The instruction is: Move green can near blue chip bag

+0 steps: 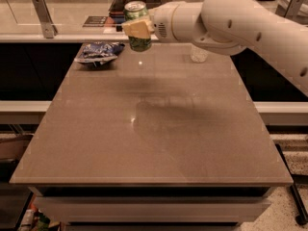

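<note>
A: What takes up most of the view?

B: A square brown table (144,143). A thick white robot arm (240,18) reaches in from the right over its far edge.

A: Where is the gripper?

B: The gripper (139,30) is at the arm's left end, above the far-left part of the table. Its pale fingers (134,28) are clamped on the green can (140,43).

A: So the can is off the table?

B: Yes. It is held upright in the air, with a soft shadow on the tabletop below it.

A: And the blue chip bag (98,52)?

B: It lies crumpled at the far-left corner, near the can's left side but apart from it.

A: Anything smaller?

B: The base of a clear plastic bottle (198,56) shows under the arm. The rest of it is hidden.
</note>
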`<state>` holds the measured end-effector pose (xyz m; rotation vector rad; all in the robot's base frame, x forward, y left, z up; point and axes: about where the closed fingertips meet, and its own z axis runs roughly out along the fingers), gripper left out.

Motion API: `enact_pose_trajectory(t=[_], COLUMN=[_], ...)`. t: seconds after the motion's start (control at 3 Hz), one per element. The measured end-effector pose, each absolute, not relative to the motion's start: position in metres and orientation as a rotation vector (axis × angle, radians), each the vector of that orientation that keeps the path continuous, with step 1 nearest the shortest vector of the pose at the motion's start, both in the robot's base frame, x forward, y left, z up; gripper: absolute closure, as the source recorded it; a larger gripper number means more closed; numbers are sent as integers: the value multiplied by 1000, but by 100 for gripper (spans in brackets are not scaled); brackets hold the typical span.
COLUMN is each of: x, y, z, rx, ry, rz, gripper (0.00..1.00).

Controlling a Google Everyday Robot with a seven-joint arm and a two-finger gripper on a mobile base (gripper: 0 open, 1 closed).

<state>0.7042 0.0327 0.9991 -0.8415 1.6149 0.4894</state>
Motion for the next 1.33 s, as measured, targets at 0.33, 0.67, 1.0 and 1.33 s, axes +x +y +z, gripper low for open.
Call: enact_pose_trajectory(t=[0.33,0.67,1.0,1.33], x=[736,763,777,787], y=[38,42,53,62], z=[987,972,954,935], rx=[-802,-767,-791,-811], ry=[1653,1672,1675,1695], rz=[553,603,558,502], gripper=[100,100,100,100])
